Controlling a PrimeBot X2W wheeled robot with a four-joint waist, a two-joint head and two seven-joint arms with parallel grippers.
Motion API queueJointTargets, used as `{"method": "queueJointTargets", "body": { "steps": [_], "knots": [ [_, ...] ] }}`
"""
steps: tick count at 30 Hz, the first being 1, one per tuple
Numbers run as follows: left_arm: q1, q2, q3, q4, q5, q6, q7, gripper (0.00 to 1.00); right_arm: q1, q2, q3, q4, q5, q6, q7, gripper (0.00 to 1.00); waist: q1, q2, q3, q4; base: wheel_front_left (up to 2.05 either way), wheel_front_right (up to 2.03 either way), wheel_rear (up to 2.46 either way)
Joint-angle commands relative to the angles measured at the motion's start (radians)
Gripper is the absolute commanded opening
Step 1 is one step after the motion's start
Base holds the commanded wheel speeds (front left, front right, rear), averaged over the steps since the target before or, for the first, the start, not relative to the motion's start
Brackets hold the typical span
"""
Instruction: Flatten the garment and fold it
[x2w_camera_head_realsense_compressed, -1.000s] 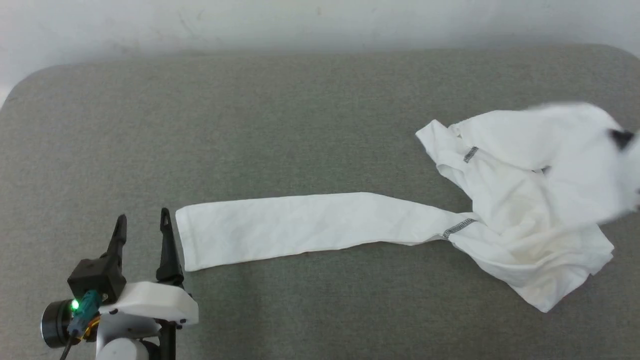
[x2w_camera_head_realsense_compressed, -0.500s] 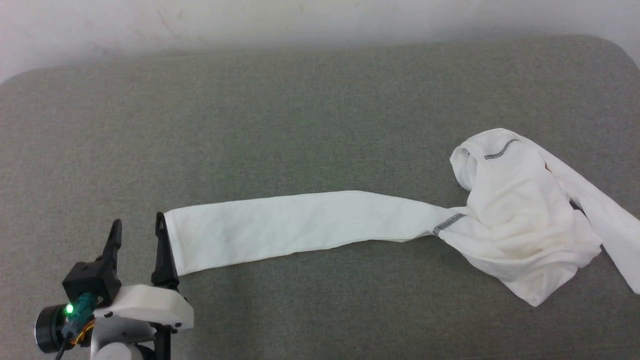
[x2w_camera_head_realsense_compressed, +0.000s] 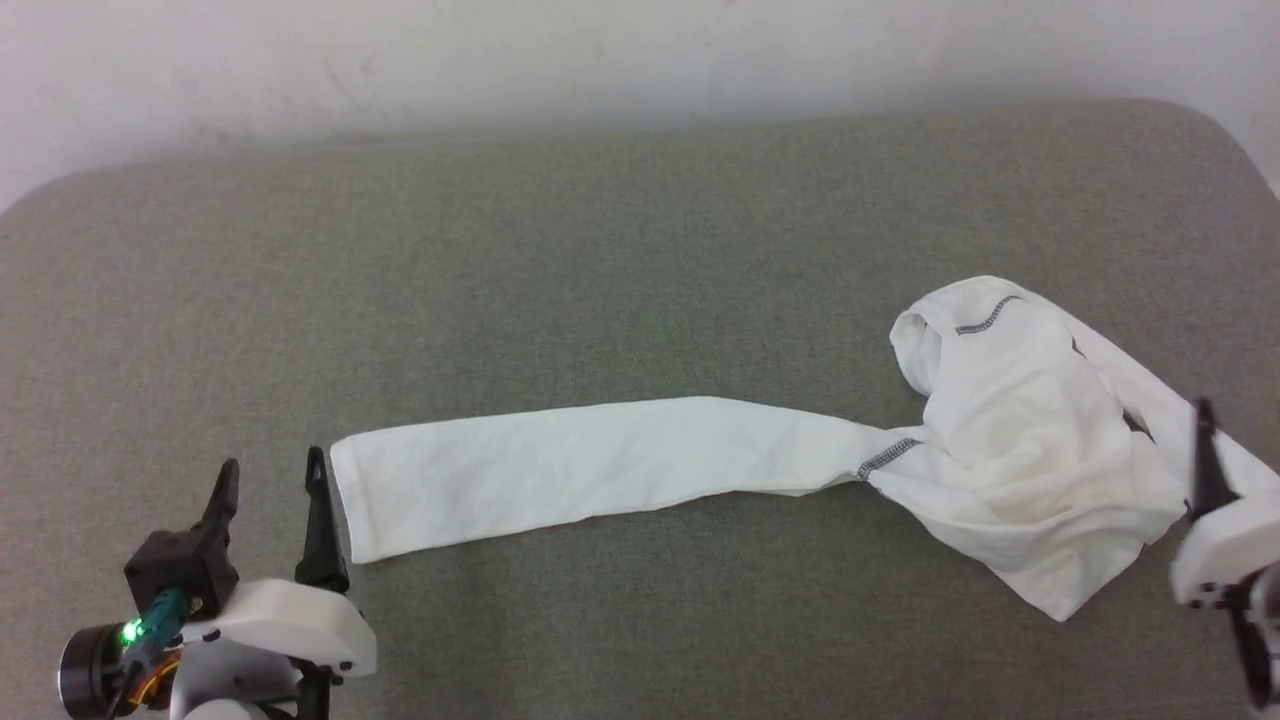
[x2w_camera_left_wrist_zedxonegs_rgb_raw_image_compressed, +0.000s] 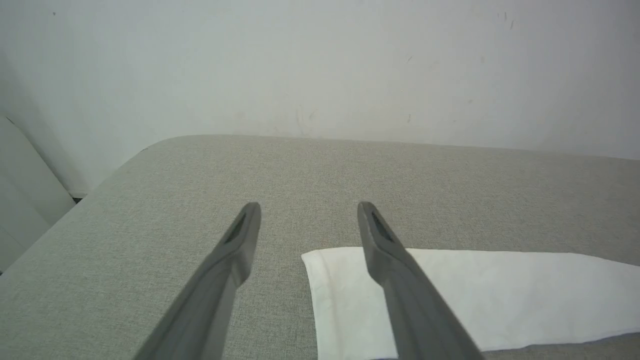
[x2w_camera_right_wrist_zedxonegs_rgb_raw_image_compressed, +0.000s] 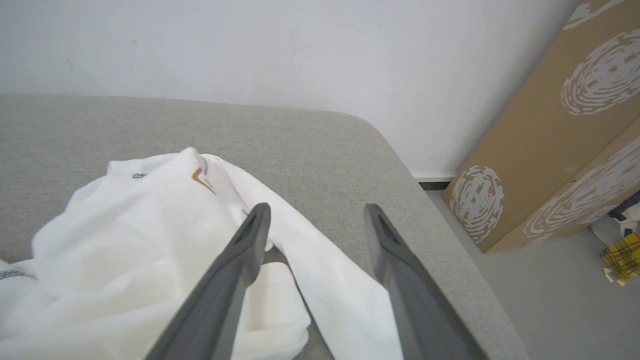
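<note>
On table (x2w_camera_head_realsense_compressed: 600, 250) | garment (x2w_camera_head_realsense_compressed: 600, 460): cuff beside left fingers (x2w_camera_head_realsense_compressed: 320, 515), bunch by right fingers (x2w_camera_head_realsense_compressed: 1207, 460) | both spread, empty

The white garment (x2w_camera_head_realsense_compressed: 1010, 450) lies bunched, one sleeve (x2w_camera_head_realsense_compressed: 600, 460) stretched flat leftward.

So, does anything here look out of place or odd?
The garment is not flat. One sleeve lies stretched out toward the left gripper, but the body is bunched in a heap on the right, the other sleeve trailing past the right gripper. Nothing looks damaged.
</note>
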Motion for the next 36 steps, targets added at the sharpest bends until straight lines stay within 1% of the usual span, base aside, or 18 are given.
{"method": "queueJointTargets", "body": {
  "steps": [1,4,7,10,13,17,22,26,31,33,34,36],
  "knots": [
    [0.017,0.010,-0.001,0.000,-0.003,0.004,0.007,1.00,0.033,0.014,0.060,-0.051,0.032,-0.001,-0.005,1.00,0.0001,0.0000,-0.015,0.003,0.00,0.00,0.00],
    [0.023,0.013,-0.003,0.003,-0.004,0.007,0.015,1.00,0.072,0.036,0.167,-0.139,0.078,-0.001,0.007,1.00,0.0001,0.0000,-0.029,0.005,0.00,0.00,0.00],
    [0.029,0.015,-0.008,0.008,-0.003,0.010,0.024,1.00,0.115,0.062,0.246,-0.221,0.109,-0.001,0.039,1.00,0.0001,0.0000,-0.044,0.008,0.00,0.00,0.00],
    [0.029,0.020,-0.019,0.015,-0.002,0.006,0.045,1.00,0.157,0.076,0.305,-0.295,0.139,-0.001,0.078,1.00,0.0001,0.0000,-0.056,0.009,0.00,0.00,0.00],
    [0.006,0.026,-0.047,0.027,0.001,-0.010,0.086,1.00,0.197,0.089,0.344,-0.363,0.168,-0.001,0.110,1.00,0.0001,0.0000,-0.059,0.011,0.00,0.00,0.00],
    [-0.073,0.024,-0.115,0.060,0.003,-0.059,0.180,1.00,0.237,0.102,0.382,-0.447,0.185,-0.001,0.152,1.00,0.0001,0.0000,-0.044,0.005,0.00,0.00,0.00],
    [-0.216,-0.001,-0.219,0.127,0.000,-0.146,0.324,1.00,0.239,0.106,0.415,-0.520,0.195,-0.001,0.188,1.00,0.0001,0.0000,-0.008,-0.016,0.00,0.00,0.00],
    [-0.311,-0.028,-0.303,0.191,-0.004,-0.222,0.440,1.00,0.226,0.101,0.422,-0.549,0.192,-0.001,0.199,1.00,0.0001,0.0000,0.021,-0.039,0.00,0.00,0.00],
    [-0.379,-0.045,-0.393,0.272,-0.002,-0.296,0.580,1.00,0.211,0.101,0.424,-0.574,0.183,-0.001,0.200,1.00,0.0001,0.0000,0.061,-0.063,0.00,0.00,0.00],
    [-0.397,-0.044,-0.422,0.309,0.000,-0.321,0.637,1.00,0.205,0.102,0.425,-0.580,0.180,-0.001,0.198,1.00,0.0001,0.0000,0.078,-0.072,0.00,0.00,0.00],
    [-0.397,-0.044,-0.422,0.309,0.000,-0.321,0.637,1.00,0.205,0.102,0.425,-0.580,0.180,-0.001,0.198,1.00,0.0001,0.0000,0.078,-0.072,0.00,0.00,0.00],
    [-0.411,-0.037,-0.449,0.352,0.000,-0.345,0.699,1.00,0.200,0.104,0.425,-0.585,0.175,-0.001,0.195,1.00,0.0001,0.0000,0.094,-0.079,0.00,0.00,0.00]
  ]
}}
